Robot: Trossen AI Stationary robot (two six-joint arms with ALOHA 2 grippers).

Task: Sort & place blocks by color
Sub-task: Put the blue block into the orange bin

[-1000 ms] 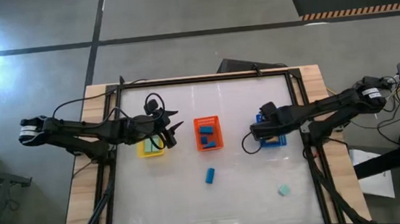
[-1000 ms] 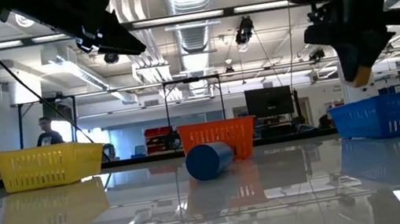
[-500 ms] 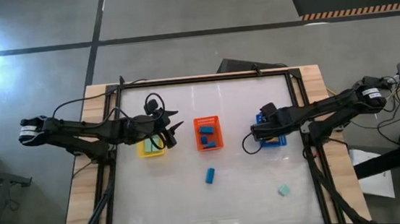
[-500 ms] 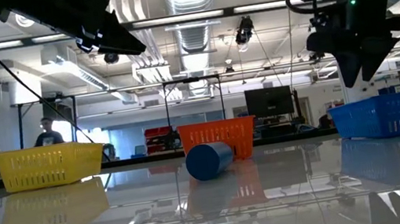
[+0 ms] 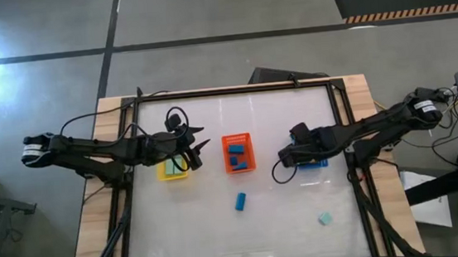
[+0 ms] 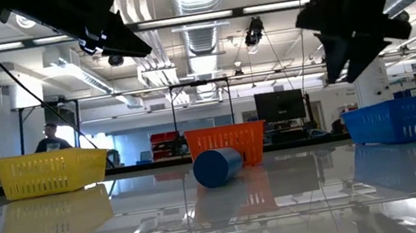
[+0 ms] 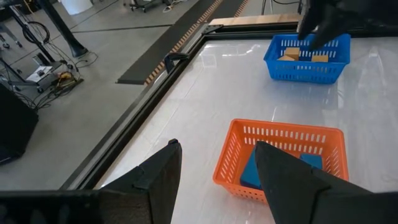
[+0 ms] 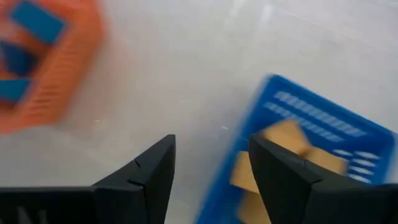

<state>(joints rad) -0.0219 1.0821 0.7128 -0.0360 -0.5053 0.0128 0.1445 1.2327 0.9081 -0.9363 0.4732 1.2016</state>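
Observation:
A blue block (image 5: pixel 240 201) (image 6: pixel 217 166) lies on the table's middle, and a pale teal block (image 5: pixel 325 218) lies near the near right corner. More blue blocks (image 7: pixel 250 173) sit in the orange basket (image 5: pixel 237 153), tan blocks (image 8: pixel 283 134) in the blue basket (image 5: pixel 315 161), and teal ones in the yellow basket (image 5: pixel 172 169). My left gripper (image 7: pixel 217 177) hovers open between the yellow and orange baskets. My right gripper (image 8: pixel 211 171) is open and hangs in the air between the orange and blue baskets.
The three baskets stand in a row across the table's middle (image 6: pixel 51 173) (image 6: pixel 228 142) (image 6: pixel 407 120). A dark frame (image 5: pixel 234 90) runs round the tabletop. A person (image 6: pixel 49 138) stands far off in the room behind.
My right gripper, over the blue basket a second ago with something tan at its fingertips, opened and showed bare fingertips. It then moved toward the table's left, off the basket, and tipped. My left arm kept still.

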